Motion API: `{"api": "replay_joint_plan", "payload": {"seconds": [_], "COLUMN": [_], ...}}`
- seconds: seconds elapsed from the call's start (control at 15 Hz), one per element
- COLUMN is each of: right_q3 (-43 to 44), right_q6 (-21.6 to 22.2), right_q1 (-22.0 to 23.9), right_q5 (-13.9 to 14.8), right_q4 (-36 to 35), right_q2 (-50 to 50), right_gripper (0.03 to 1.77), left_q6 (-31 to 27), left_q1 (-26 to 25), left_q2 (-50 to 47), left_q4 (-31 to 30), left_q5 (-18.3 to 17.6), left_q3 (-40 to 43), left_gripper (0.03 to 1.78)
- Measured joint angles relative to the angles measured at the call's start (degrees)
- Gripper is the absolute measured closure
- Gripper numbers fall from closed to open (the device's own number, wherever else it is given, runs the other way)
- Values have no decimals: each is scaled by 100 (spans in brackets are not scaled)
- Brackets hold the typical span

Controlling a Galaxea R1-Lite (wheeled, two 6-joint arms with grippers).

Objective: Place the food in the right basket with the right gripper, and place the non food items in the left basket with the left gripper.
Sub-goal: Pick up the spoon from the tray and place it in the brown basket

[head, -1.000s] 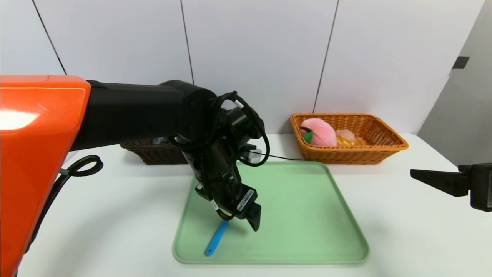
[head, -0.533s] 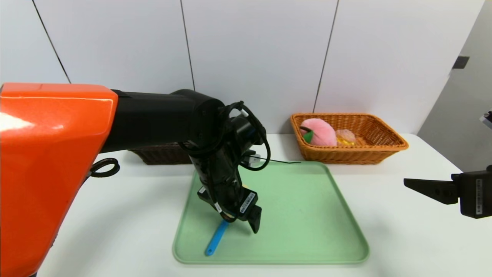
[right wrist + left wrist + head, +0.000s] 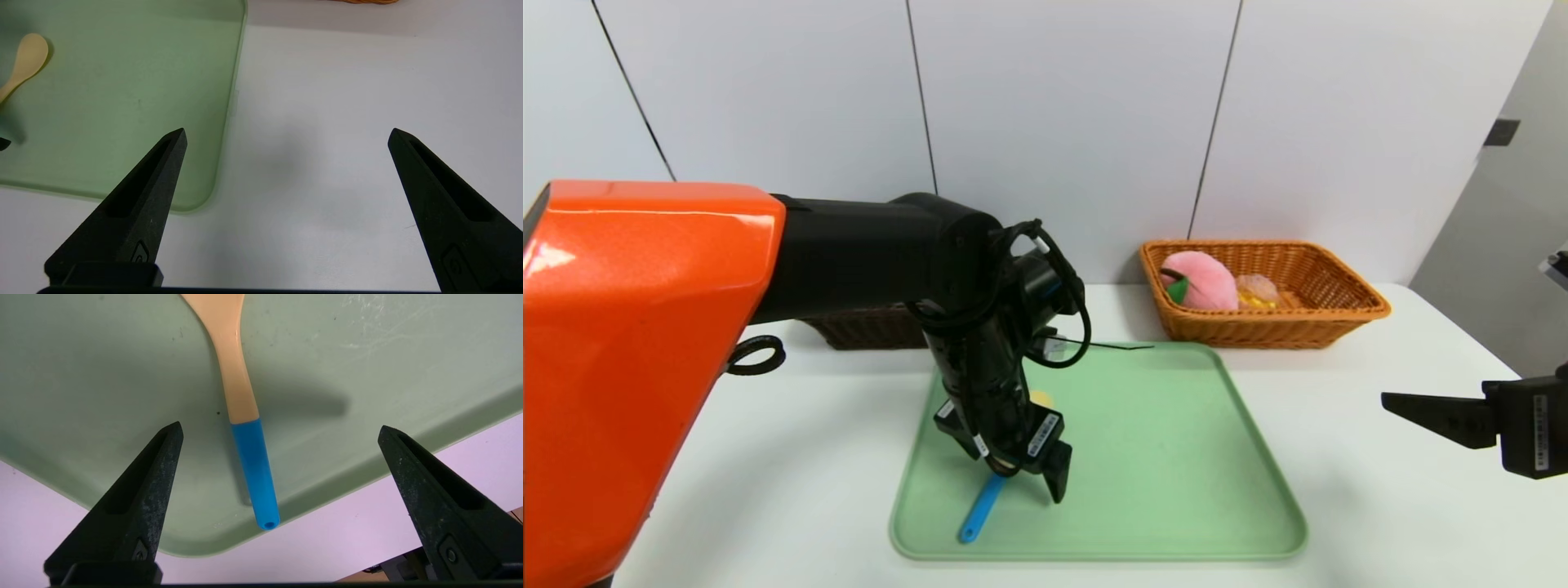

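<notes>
spoon [image 3: 982,508] on tray [image 3: 1176,457], peach [image 3: 1201,280] in basket [image 3: 1331,314]

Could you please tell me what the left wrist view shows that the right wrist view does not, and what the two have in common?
Only the left wrist view shows the spoon's blue handle, lying between the open fingers of the left claw, which hangs above it.

Only the right wrist view shows the spoon's whole cream bowl, the open right claw over bare white table, and a sliver of the orange basket.

Both show the green tray and part of the spoon lying on it.
</notes>
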State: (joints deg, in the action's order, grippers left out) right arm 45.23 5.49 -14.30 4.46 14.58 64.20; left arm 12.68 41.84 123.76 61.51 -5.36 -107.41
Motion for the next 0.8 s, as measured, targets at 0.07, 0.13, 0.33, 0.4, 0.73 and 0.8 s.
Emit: {"api": "replay_joint_plan", "payload": {"seconds": [0.07, 0.13, 0.33, 0.4, 0.73, 0.8], "right_q3": [-27, -48, -91, -99, -102, -102], "right_q6": [2, 0, 5, 0, -6, -4], "right_q1": [0, 0, 0, 0, 0, 0], "right_q5": [-2, 0, -2, -2, -9, -11], "right_q4": [2, 0, 0, 2, -4, -6], "right_q2": [-11, -28, -61, -67, -77, -77], "right_gripper": [10, 10, 10, 10, 10, 10], "left_q6": [7, 7, -4, -12, -48, -55], "left_q1": [0, 0, -9, -6, -9, -9], "left_q2": [-2, -5, -2, 6, 116, 138], "left_q4": [59, 78, 76, 66, 55, 55], "left_q5": [-1, -1, -6, -4, 0, 0], "left_q3": [11, 13, 2, -9, -102, -105], "left_gripper": [12, 12, 12, 12, 12, 12]}}
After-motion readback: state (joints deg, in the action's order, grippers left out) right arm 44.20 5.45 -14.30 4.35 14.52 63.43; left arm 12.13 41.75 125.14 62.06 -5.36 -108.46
